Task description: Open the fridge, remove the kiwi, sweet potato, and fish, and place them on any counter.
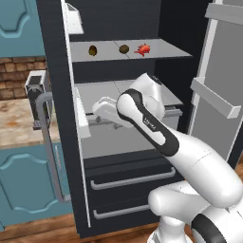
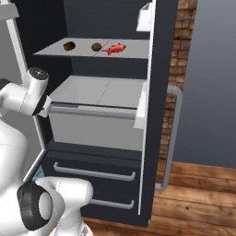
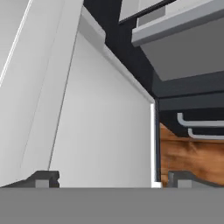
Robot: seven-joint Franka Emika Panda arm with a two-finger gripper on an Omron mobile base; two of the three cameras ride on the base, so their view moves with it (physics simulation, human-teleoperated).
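In the kitchen, the tall black fridge (image 1: 121,142) is standing open. The brown kiwi (image 1: 93,50), golden sweet potato (image 1: 124,48) and red fish (image 1: 142,49) are waiting on its shelf. The pincer (image 3: 109,179) is hanging wide and empty.

Arm (image 1: 152,126) bears small print, prob. unreadable.
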